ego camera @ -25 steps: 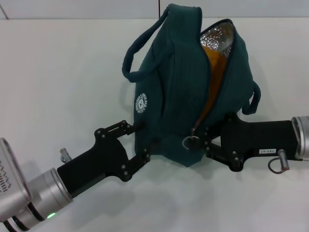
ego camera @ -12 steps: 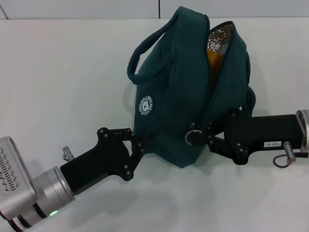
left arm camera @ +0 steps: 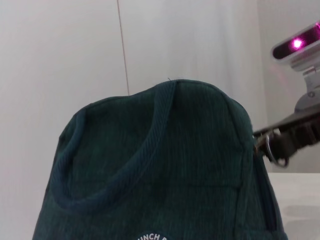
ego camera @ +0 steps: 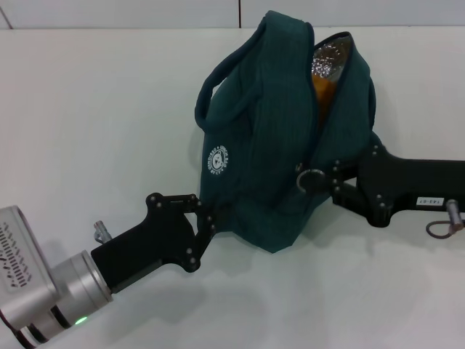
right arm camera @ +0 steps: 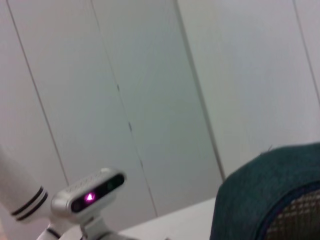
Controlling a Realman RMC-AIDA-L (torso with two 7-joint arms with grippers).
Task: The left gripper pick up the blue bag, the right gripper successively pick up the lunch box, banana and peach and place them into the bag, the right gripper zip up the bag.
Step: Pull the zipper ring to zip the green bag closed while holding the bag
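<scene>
- While the blue bag (ego camera: 280, 145) stands toward the far edge of the white worktop (ego camera: 102, 131), a little right of centre, its long axis runs upright, with the zipped mouth on top and the closed bottom on the worktop.
- Its zip line runs from the near side to the far one and gapes only at the far end, where silver lining and something orange (ego camera: 325, 81) show inside.
- One carry handle (ego camera: 218, 91) loops out to the bag's left side.
- Reaching in from the near left corner, the left gripper (ego camera: 207, 218) has its dark fingers clamped on the fabric at the bag's near left corner, beside the round white logo (ego camera: 216, 158).
- Stretched almost level from the right edge, the right gripper (ego camera: 323, 180) meets the bag's right flank at the zip pull ring (ego camera: 312, 179); its fingers are pinched on the zip pull.
- From the left wrist view, the ring (left arm camera: 274, 148) hangs just at the dark gripper parts beside the bag (left arm camera: 165, 165).
- Bare white surface spreads along the whole left side and across the near edge between the two arms.
</scene>
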